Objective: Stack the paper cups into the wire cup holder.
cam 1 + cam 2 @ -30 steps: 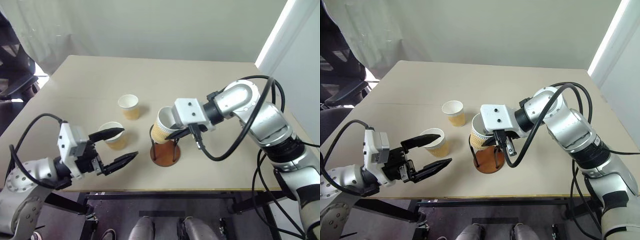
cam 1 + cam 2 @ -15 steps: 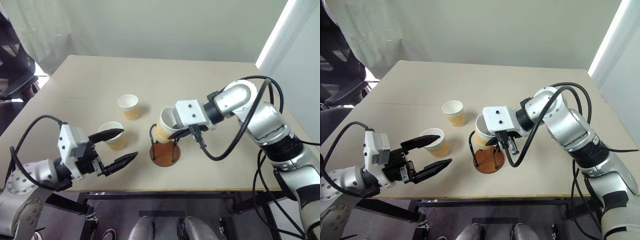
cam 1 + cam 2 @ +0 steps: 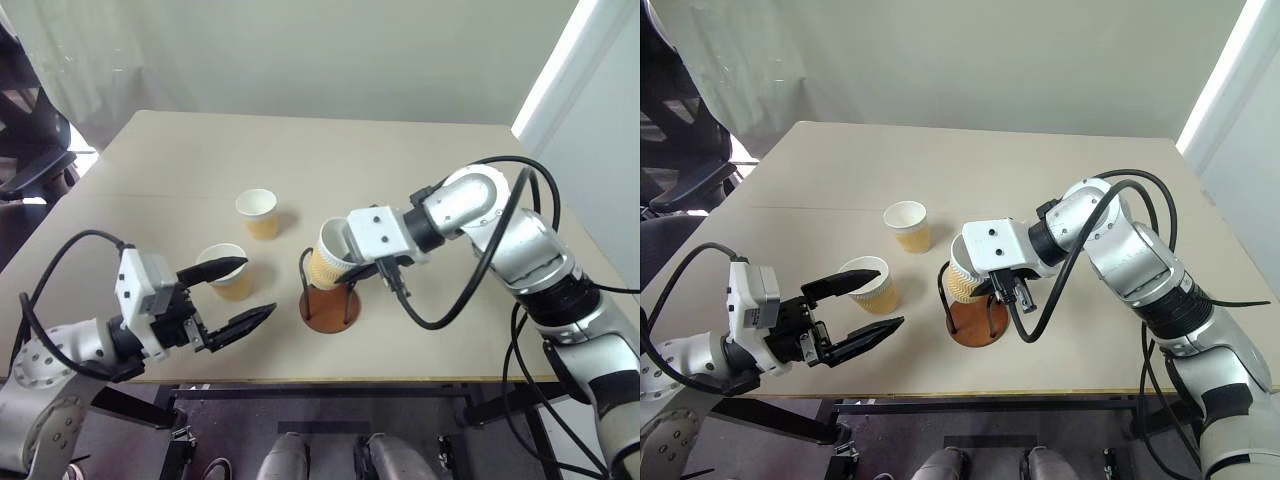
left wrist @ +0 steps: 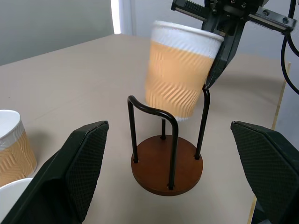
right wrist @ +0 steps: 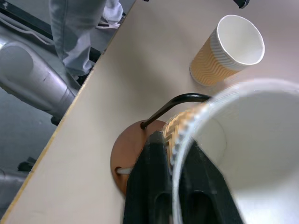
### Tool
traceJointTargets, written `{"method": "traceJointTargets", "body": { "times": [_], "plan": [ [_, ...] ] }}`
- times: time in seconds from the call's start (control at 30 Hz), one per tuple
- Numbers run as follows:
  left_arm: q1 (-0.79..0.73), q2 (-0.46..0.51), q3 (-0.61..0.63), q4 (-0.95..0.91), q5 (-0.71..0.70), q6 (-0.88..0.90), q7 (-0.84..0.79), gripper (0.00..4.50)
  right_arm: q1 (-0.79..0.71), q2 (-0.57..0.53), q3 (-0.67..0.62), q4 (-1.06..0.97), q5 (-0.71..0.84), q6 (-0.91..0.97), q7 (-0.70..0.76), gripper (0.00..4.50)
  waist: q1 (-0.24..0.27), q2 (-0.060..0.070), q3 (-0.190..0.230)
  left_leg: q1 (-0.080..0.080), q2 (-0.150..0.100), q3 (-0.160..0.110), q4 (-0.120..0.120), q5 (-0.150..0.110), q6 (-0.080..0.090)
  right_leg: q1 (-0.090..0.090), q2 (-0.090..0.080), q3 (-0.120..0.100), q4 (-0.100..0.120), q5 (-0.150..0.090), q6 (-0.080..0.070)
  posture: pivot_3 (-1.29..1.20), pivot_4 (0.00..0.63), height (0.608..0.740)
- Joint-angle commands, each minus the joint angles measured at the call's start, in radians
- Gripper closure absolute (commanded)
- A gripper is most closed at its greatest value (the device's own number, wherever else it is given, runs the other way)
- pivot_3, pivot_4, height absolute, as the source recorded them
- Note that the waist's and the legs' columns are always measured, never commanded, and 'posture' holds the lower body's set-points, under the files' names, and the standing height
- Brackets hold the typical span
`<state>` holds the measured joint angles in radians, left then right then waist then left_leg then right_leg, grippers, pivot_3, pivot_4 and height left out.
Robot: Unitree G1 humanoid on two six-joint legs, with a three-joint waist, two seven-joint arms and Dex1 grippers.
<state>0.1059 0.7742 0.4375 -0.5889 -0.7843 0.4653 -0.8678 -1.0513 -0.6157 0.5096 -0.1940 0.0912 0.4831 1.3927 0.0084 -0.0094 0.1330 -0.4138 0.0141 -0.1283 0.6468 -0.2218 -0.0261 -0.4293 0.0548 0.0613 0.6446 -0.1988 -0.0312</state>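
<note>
It looks like an office or lab room: a plain beige rectangular table (image 3: 420, 160) stands near a bare pale wall (image 3: 330, 50), a black office chair (image 3: 680, 170) sits at its left, and bright daylight falls along a white window frame (image 3: 545, 70) at right.

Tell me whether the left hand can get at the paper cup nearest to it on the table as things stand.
Probably yes. The left hand is open, and the nearest paper cup stands upright just past its fingertips with nothing between them. The right hand and its cup are off to the side, over the wire cup holder.
</note>
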Motion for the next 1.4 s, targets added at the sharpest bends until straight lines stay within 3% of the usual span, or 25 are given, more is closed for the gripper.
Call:
{"method": "traceJointTargets", "body": {
  "times": [0.03,0.2,0.33,0.57,0.7,0.87,1.07,1.4],
  "plan": [
    [0.001,0.007,0.025,-0.03,-0.005,-0.018,0.0,0.0,-0.018,0.008,-0.012,-0.001,-0.011,-0.018,-0.008,2.89,0.0,0.0,0.0,0.0,0.0,0.0,0.0,0.0,0.0,0.0,0.0,0.0,0.0,0.0,0.0,0.0,0.15,0.74],
    [-0.001,0.011,0.029,-0.025,-0.005,-0.018,-0.003,0.0,-0.027,0.016,-0.028,0.014,-0.015,-0.023,-0.008,1.16,0.0,0.0,0.0,0.0,0.0,0.0,0.0,0.0,0.0,0.0,0.0,0.0,0.0,0.0,0.0,0.0,0.15,0.74],
    [-0.025,0.051,0.048,0.01,0.009,-0.013,-0.022,0.0,-0.06,0.01,-0.084,0.049,0.013,-0.033,-0.005,1.16,0.0,0.0,0.0,0.0,0.0,0.0,0.0,0.0,0.0,0.0,0.0,0.0,0.0,0.0,0.0,0.0,0.15,0.74],
    [-0.152,0.236,0.058,0.165,0.023,0.041,-0.103,0.0,-0.12,-0.014,-0.301,0.127,0.154,-0.044,-0.029,1.16,0.005,0.0,0.0,0.0,0.0,-0.001,0.0,0.0,0.0,0.0,0.0,-0.001,0.0,0.0,-0.002,0.0,0.15,0.74],
    [-0.235,0.322,-0.047,0.267,0.062,0.078,-0.175,0.0,-0.148,-0.045,-0.366,0.185,0.143,-0.04,-0.095,1.16,0.009,0.0,0.0,-0.001,0.0,-0.002,0.0,0.0,-0.001,-0.001,0.0,-0.001,0.0,0.0,-0.003,0.0,0.15,0.74],
    [-0.414,0.299,-0.263,0.434,0.229,0.002,-0.211,0.0,-0.129,-0.077,-0.366,0.17,0.133,-0.037,-0.125,1.16,0.009,0.0,0.0,-0.004,0.0,-0.002,-0.001,-0.002,-0.003,-0.006,0.0,-0.001,0.002,0.001,-0.004,0.0,0.15,0.74],
    [-0.509,0.267,-0.386,0.546,0.335,-0.058,-0.281,0.0,-0.126,-0.095,-0.368,0.151,0.134,-0.019,-0.148,1.16,0.004,0.0,0.0,-0.007,0.0,-0.002,-0.003,-0.003,-0.004,-0.011,0.0,-0.001,0.001,0.006,0.005,0.0,0.15,0.74],
    [-0.51,0.27,-0.394,0.547,0.35,-0.041,-0.374,0.0,-0.118,-0.13,-0.365,0.137,0.128,-0.01,-0.168,1.16,0.004,0.0,0.0,-0.008,0.001,-0.002,-0.006,-0.003,-0.003,-0.011,0.0,-0.001,0.0,0.006,0.006,0.0,0.15,0.74]
  ]
}}
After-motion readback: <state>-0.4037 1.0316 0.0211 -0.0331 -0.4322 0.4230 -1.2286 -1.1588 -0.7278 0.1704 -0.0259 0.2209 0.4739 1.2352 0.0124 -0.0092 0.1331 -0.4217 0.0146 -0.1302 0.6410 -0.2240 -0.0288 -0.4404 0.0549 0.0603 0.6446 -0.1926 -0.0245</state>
